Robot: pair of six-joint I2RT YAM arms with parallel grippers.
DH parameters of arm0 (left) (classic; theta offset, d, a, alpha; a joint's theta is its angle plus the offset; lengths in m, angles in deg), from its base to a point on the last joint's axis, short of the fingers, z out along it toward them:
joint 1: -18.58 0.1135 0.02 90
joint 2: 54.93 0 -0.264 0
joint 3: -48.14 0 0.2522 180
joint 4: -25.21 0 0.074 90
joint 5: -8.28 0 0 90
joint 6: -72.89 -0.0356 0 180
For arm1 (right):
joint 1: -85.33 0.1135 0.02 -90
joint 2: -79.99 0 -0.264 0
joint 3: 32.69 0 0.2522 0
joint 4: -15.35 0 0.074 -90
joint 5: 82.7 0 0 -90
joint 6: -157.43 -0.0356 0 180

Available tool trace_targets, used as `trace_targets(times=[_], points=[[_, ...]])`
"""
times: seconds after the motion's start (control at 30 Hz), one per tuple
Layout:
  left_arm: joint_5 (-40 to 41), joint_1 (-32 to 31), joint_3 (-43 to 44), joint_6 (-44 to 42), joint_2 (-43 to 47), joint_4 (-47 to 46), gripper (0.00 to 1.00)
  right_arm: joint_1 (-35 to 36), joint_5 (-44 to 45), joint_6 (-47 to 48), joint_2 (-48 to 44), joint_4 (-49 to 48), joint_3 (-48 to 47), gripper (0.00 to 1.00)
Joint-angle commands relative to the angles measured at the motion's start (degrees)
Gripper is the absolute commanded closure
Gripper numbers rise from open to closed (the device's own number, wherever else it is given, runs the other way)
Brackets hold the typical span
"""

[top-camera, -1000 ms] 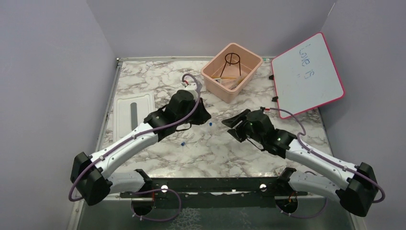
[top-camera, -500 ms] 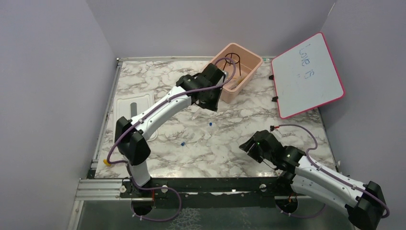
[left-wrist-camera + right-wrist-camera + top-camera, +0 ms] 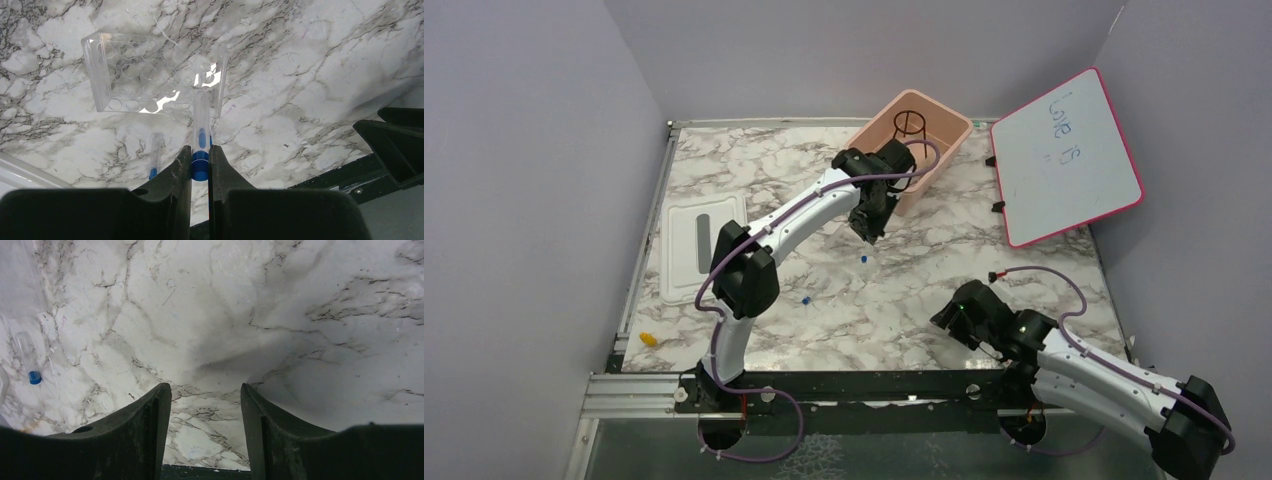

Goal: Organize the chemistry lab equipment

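While hanging just beside pink bin (image 3: pixel 947 158), clamps clear tube (image 3: pixel 201 120) by its blue-cap end in L gripper (image 3: pixel 200 150), jaws narrow, tight on it. Points tube at clear rack (image 3: pixel 155 75) on marble table (image 3: pixel 310 75), tip at rack's near edge; can't tell if in a well. Loose tube (image 3: pixel 155 150), blue-capped, flat on table just beside fingers. Black wire tripod (image 3: pixel 910 122) upright in bin. R gripper (image 3: pixel 204 390) low nr table's near-R corner, about half open, holding nothing; stray tube (image 3: pixel 29 357) well off to one side.
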Motion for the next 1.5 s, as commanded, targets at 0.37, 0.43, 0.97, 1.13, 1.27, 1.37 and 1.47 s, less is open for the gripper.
trace_targets(times=[0.37,0.43,0.97,1.13,1.27,1.37,1.47], points=[[-2.22,-0.63,-0.24,-2.16,-2.82,2.24,0.87,-0.29,1.8,-0.38,2.49,-2.04,2.9,0.43],[-2.63,-0.69,-0.53,-2.26,-2.79,2.16,0.87,-0.29,1.85,-0.51,2.38,-2.04,3.1,0.44],[-3.58,-1.21,-2.34,-3.19,-3.08,2.07,0.87,-0.29,1.9,-1.26,0.48,-1.01,3.56,0.45],[-3.85,-1.42,-1.53,-3.14,-4.02,1.98,0.87,-0.29,2.01,-1.46,0.21,-0.63,3.56,0.46],[-4.03,-1.44,-0.46,-3.14,-5.25,1.8,0.86,-0.29,2.0,-1.64,0.03,-0.39,3.56,0.46],[-3.77,-1.44,0.17,-3.02,-5.93,1.8,0.86,-0.34,2.15,-1.66,-0.11,-0.07,3.56,0.46],[-3.85,-1.52,0.54,-2.94,-6.4,1.8,0.86,-0.29,2.18,-1.74,-0.38,-0.01,3.61,0.46]])
